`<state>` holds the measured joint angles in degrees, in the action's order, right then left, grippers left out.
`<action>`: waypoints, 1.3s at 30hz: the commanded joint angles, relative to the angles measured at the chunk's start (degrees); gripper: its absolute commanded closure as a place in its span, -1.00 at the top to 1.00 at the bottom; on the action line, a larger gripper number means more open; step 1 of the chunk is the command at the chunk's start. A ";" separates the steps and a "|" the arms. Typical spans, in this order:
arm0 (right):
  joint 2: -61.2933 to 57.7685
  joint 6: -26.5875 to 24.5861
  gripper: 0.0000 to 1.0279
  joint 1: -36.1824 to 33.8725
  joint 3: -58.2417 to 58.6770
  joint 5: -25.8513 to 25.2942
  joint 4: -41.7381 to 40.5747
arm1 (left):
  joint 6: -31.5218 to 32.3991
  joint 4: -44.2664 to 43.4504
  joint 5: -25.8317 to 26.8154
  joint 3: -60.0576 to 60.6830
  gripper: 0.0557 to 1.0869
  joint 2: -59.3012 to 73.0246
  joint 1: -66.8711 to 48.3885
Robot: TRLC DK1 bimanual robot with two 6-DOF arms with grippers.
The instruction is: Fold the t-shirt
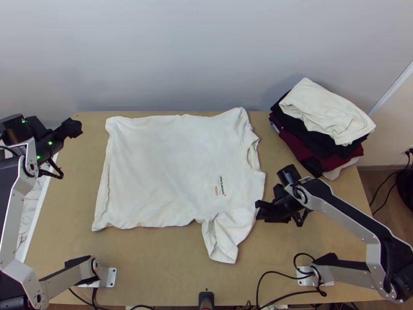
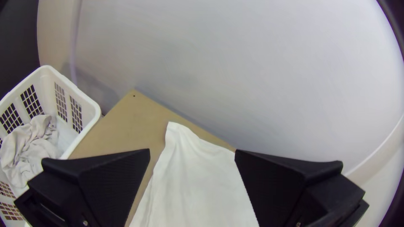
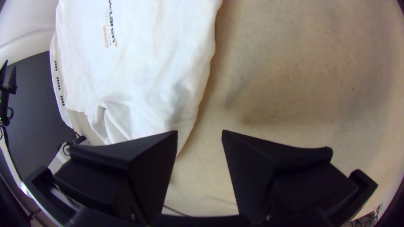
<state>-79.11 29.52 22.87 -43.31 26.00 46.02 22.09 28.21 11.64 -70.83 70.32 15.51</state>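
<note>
A white t-shirt (image 1: 165, 170) lies spread on the table, collar side to the right, small print on its chest; the near sleeve sticks out toward the near edge, somewhat wrinkled. Left of the shirt's hem, over the table's far left edge, is my left gripper (image 1: 76, 127). My right gripper (image 1: 259, 211) is just right of the shirt's shoulder by the near sleeve. In the left wrist view the left gripper (image 2: 192, 155) stands open, the white cloth (image 2: 198, 180) seen beyond it. The right wrist view has the right gripper (image 3: 200, 136) open, beside the shirt's edge (image 3: 160, 84), holding nothing.
A stack of folded clothes (image 1: 322, 121), a white one on top, stands at the table's far right corner. A white basket (image 2: 90, 111) with crumpled cloth is beyond the table's left edge. A wall rises behind the table. Cables (image 1: 289, 292) lie at the near edge.
</note>
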 commanded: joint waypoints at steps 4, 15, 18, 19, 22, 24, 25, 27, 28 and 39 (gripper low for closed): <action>-3.33 -0.16 -0.06 0.68 -0.64 0.37 -1.28 | -0.20 0.18 0.93 1.22 0.90 -1.51 0.66; -2.80 2.21 0.62 5.16 -2.04 0.28 -1.81 | -0.29 0.27 0.93 1.31 0.90 -1.95 1.02; -0.96 3.88 0.62 6.48 -2.13 0.28 -1.81 | -0.29 0.18 0.93 1.39 0.90 -1.95 1.02; -0.61 4.14 0.62 6.75 -2.22 0.28 -1.72 | -0.29 0.27 0.93 1.39 0.90 -1.95 1.02; -0.69 4.41 0.62 6.83 -2.48 0.28 -1.99 | -0.29 0.18 0.93 1.39 0.90 -1.95 1.02; -1.66 4.41 0.62 6.75 -2.48 0.19 -2.87 | -0.20 0.18 0.93 1.39 0.90 -1.95 0.93; -2.45 4.41 0.62 6.57 -2.57 0.10 -3.39 | -0.29 0.18 0.93 1.39 0.90 -1.95 0.93; -4.47 4.32 0.61 6.22 -2.66 0.10 -4.10 | -0.29 0.18 0.93 1.39 0.90 -1.95 0.93; -5.35 4.32 0.61 6.04 -2.83 0.02 -4.36 | -0.29 0.18 0.93 1.31 0.90 -1.95 0.93; -8.25 4.32 0.61 5.78 -4.50 -0.07 -6.38 | -0.64 0.18 1.02 1.57 0.90 -1.86 1.28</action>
<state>-85.17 32.99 29.06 -46.52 26.02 40.75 22.04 28.23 11.64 -70.39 69.67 16.43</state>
